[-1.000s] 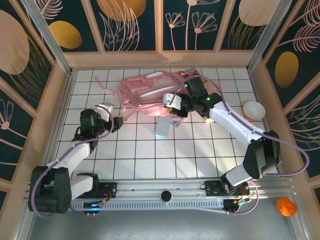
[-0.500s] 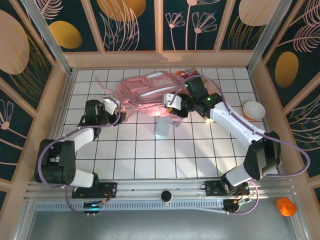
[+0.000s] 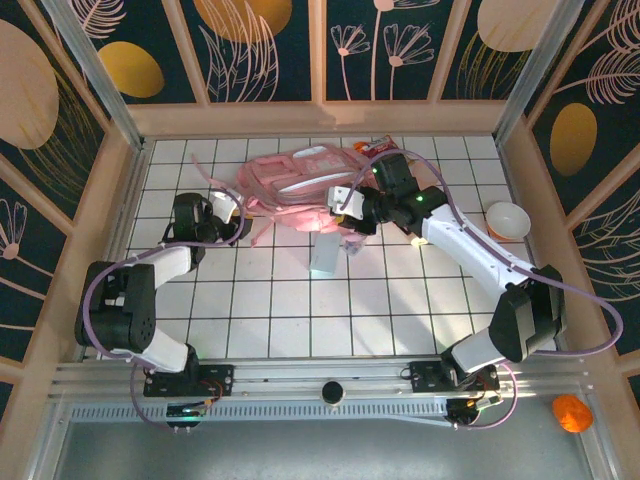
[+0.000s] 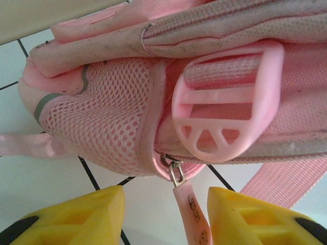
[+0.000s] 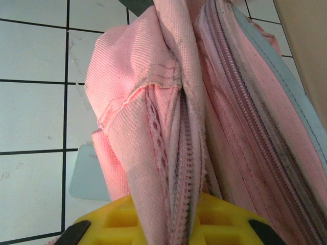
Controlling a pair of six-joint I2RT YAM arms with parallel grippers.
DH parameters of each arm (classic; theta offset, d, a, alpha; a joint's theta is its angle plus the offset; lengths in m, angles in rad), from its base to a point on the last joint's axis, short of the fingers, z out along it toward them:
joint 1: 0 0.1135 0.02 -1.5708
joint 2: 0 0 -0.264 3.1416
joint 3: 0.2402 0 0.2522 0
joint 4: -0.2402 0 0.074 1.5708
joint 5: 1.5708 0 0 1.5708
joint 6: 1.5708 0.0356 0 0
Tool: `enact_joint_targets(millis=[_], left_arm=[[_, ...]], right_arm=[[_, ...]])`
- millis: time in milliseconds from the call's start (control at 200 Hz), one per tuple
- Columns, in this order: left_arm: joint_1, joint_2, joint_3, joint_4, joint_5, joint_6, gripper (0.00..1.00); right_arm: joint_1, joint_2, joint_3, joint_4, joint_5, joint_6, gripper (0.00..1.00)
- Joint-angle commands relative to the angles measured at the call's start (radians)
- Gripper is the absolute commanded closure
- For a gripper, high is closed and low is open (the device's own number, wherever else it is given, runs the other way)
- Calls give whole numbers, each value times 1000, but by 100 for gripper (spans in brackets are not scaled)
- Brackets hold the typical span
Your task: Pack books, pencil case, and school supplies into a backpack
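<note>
One backpack (image 3: 290,180) before me, one pencil case (image 3: 324,256), one red packet (image 3: 372,147), one bowl (image 3: 507,220), one round orange thing (image 3: 571,412), one strap buckle (image 4: 225,109), one zip pull (image 4: 190,214), two grippers of mine, left gripper (image 3: 235,213) and right gripper (image 3: 345,208).

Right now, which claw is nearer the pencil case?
Right. The right claw grips the backpack just beyond the pencil case; the left claw sits farther off, at the backpack's left side.

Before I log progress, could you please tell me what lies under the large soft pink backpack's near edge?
A pale blue-green oblong case pokes out from beneath the backpack; pink fabric covers its far end and whatever is inside the bag.
</note>
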Motion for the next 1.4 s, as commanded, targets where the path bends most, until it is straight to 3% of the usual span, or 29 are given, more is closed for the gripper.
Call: enact_joint_targets(millis=[0,125,175,520,746,966,1151,1396], left_arm=[[8,20,30,10,51,32,61],[7,22,64,-60,105,60,92],[7,6,66,-87,139,65,100],[7,-222,17,-239,219,59,100],[0,-319,35,-352,292,4,100],[-36,-378,94,-533,312,48,100],[-63,-410,128,-614,305,52,100],[-110,-396,136,-595,268,-18,100]], right_arm=[[-2,-76,60,64,-90,22,100],[-3,-83,49,84,-70,41,100],[-2,-83,34,113,-52,66,100],[47,-11,-37,306,108,184,100],[135,59,-56,464,240,289,100],[213,188,-19,598,407,426,100],[250,276,37,657,433,515,100],[324,359,74,745,388,608,100]])
